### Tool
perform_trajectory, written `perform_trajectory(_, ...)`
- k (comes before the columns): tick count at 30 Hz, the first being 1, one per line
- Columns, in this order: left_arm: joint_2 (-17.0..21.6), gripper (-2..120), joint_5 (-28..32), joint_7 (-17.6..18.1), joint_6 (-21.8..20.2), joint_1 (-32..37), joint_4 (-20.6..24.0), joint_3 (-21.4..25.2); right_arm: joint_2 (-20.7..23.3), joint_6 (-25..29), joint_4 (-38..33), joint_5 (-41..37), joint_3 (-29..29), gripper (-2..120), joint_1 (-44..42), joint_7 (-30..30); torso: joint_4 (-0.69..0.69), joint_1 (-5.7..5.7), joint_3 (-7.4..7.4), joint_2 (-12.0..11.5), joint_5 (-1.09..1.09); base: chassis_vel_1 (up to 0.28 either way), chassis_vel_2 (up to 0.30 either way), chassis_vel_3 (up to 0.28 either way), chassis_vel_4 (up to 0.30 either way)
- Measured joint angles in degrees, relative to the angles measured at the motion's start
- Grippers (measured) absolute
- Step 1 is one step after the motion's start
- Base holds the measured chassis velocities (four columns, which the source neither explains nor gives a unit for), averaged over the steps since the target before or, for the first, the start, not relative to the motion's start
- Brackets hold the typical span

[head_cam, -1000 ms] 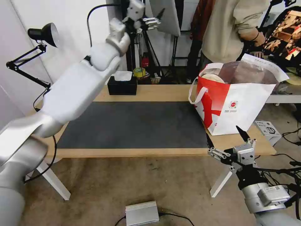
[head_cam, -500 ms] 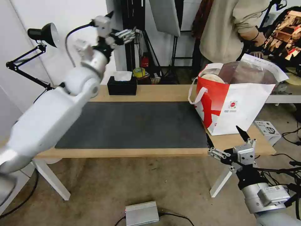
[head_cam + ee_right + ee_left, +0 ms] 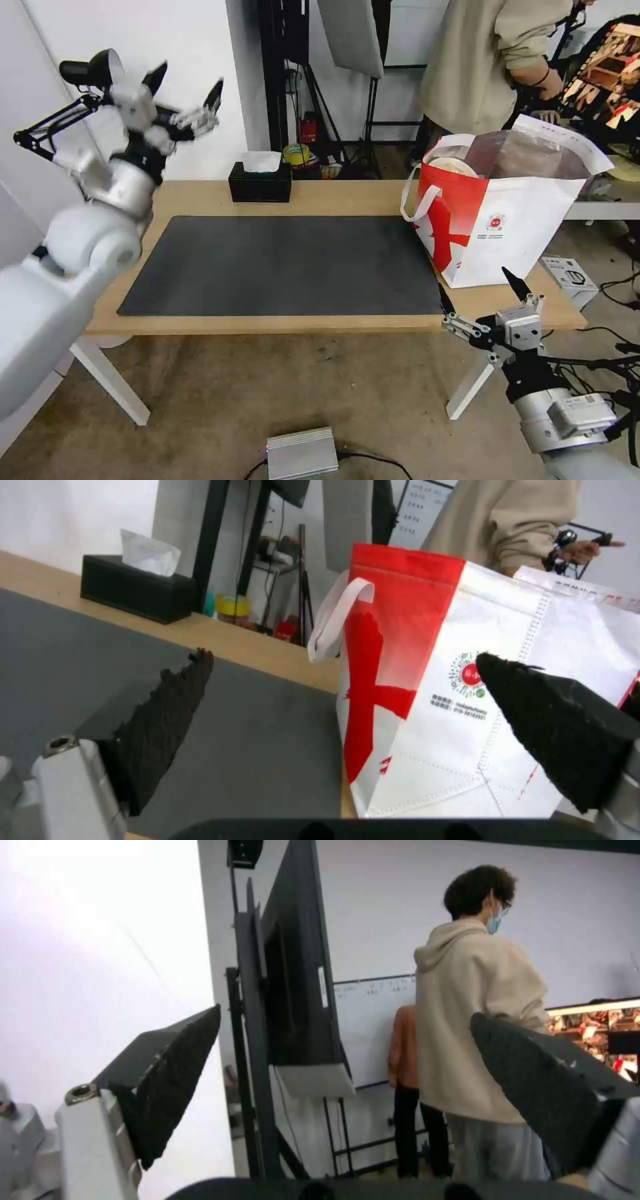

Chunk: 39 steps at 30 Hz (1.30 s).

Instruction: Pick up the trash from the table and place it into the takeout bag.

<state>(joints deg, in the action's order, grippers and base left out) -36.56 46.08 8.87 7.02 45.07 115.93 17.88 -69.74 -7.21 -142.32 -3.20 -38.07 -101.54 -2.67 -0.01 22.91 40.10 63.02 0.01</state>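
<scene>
Both grippers, left [image 3: 189, 93] & right [image 3: 479, 292], spread, empty; takeout bag [image 3: 513, 227] holds trash, prob. bowls.

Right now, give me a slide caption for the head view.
Open left gripper raised beside the light-wood table, open right gripper low near the red-and-white takeout bag; dark grey mat bare.

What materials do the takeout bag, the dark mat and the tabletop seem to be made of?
The takeout bag looks like coated woven or non-woven plastic fabric: stitched seams, a slight sheen, and a stiff boxy shape. The mat seems to be felt or soft rubber, since it is matte dark grey without glare. The table appears to be light wood or wood laminate, with a smooth, faintly grained surface.
</scene>
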Motion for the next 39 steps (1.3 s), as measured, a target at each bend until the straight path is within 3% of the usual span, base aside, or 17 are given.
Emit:
perform_trajectory(5,-1.9,100,-2.1,-0.2,0.1,7.4,2.3,5.2,0.0,0.0,0.0,0.0,0.0,100,0.0,0.0,0.00,0.00,0.00,0.0,-0.02,0.000,0.000,0.000,0.000)
perform_trajectory(6,-3.8,100,-3.8,-1.0,0.3,12.6,4.1,8.9,0.0,0.0,0.0,0.0,0.0,100,0.0,0.0,0.01,0.00,0.00,0.0,-0.02,0.000,0.000,0.000,0.000)
perform_trajectory(11,-6.3,100,-5.8,-1.7,0.7,17.1,5.9,11.8,0.0,0.0,0.0,0.0,0.0,100,0.0,0.0,0.01,0.00,0.00,0.0,0.00,0.000,0.000,0.000,0.000)
perform_trajectory(15,-12.4,100,-10.4,-3.2,1.6,24.3,8.3,15.0,0.0,0.0,0.0,0.0,0.0,100,0.0,0.0,0.01,0.00,0.00,0.0,-0.01,0.000,0.000,0.000,0.000)
perform_trajectory(16,-12.4,100,-10.4,-3.2,1.6,24.3,8.3,15.0,0.0,0.0,0.0,0.0,0.0,100,0.0,0.0,0.01,0.00,0.00,0.0,-0.01,0.000,0.000,0.000,0.000)
perform_trajectory(17,-15.9,100,-12.8,-3.9,2.0,27.9,9.4,16.2,0.0,0.0,0.0,0.0,0.0,100,0.0,0.0,0.00,0.00,0.00,0.0,0.00,0.000,0.000,0.000,0.000)
perform_trajectory(24,-25.3,100,-19.2,-6.1,3.5,35.8,11.7,17.9,0.0,0.0,0.0,0.0,0.0,100,0.0,0.0,0.00,0.00,0.00,0.0,0.00,0.000,0.000,0.000,0.000)
perform_trajectory(32,-29.9,100,-24.2,-8.2,5.2,39.1,12.0,18.1,0.0,0.0,0.0,0.0,0.0,100,0.0,0.0,0.01,0.00,0.00,0.0,0.00,0.000,0.000,0.000,0.000)
perform_trajectory(39,-37.2,100,-31.9,-10.7,9.3,44.2,12.6,17.2,0.0,0.0,0.0,0.0,0.0,100,0.0,0.0,0.00,0.00,0.00,0.0,-0.01,0.000,0.000,0.000,0.000)
